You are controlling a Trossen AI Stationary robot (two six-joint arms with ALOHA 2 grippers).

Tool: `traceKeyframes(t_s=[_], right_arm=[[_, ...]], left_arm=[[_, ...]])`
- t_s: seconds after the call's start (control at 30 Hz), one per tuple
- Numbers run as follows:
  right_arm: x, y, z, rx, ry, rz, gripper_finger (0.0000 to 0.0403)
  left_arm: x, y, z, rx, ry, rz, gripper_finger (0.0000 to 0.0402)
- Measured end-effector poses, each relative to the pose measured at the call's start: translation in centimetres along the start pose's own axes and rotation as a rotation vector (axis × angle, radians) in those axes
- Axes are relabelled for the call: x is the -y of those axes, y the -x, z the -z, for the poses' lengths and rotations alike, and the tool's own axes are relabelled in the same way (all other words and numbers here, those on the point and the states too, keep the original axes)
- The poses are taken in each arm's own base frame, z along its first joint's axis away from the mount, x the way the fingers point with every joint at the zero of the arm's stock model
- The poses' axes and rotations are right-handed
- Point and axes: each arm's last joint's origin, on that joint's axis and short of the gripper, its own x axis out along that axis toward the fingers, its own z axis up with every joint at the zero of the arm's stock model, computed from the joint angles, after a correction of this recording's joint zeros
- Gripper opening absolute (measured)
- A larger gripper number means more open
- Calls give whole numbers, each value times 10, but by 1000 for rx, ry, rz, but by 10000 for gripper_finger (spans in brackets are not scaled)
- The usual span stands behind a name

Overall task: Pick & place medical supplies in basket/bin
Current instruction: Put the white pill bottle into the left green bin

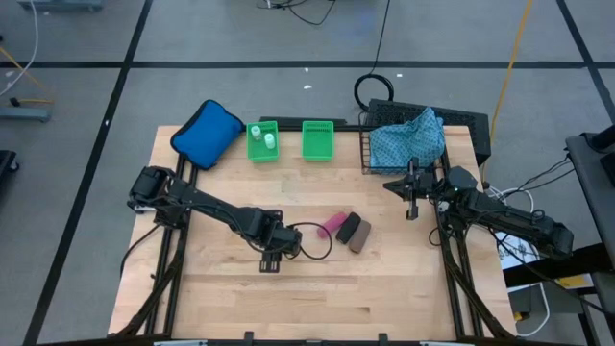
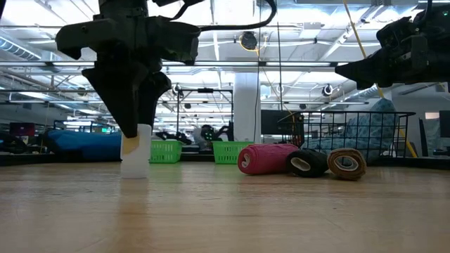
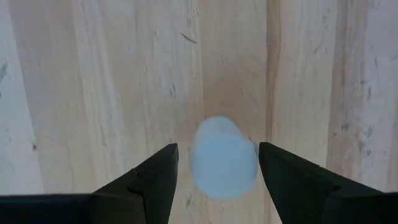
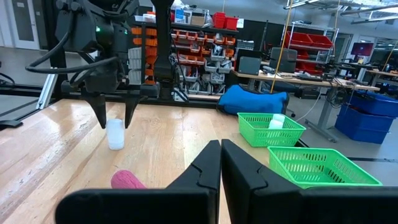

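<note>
The tabletop carried three small white bottles: one stood alone on the wood, and two sat in a green bin. There were two green bins, the second beside the first. Three rolls lay together: pink, black, brown. One patterned cloth filled one wire basket. One blue pouch lay near the far left corner.

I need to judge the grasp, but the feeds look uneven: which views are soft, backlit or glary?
Left wrist view: the small white bottle between the left gripper fingers is blurred, wood grain sharper. Low view: bright ceiling lights backlight the arms into silhouettes; the pink roll stays readable. Right wrist view: window glare streaks the pale wooden table. High view: even light, soft shadows.
</note>
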Motion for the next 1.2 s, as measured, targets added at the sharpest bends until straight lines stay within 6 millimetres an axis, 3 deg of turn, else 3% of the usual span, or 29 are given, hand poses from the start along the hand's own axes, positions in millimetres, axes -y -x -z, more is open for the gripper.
traceKeyframes(t_s=[1.2], right_arm=[[0, 0, 0, 0, 0, 0, 4]], left_arm=[[0, 0, 2, -20, 9, -2, 229]])
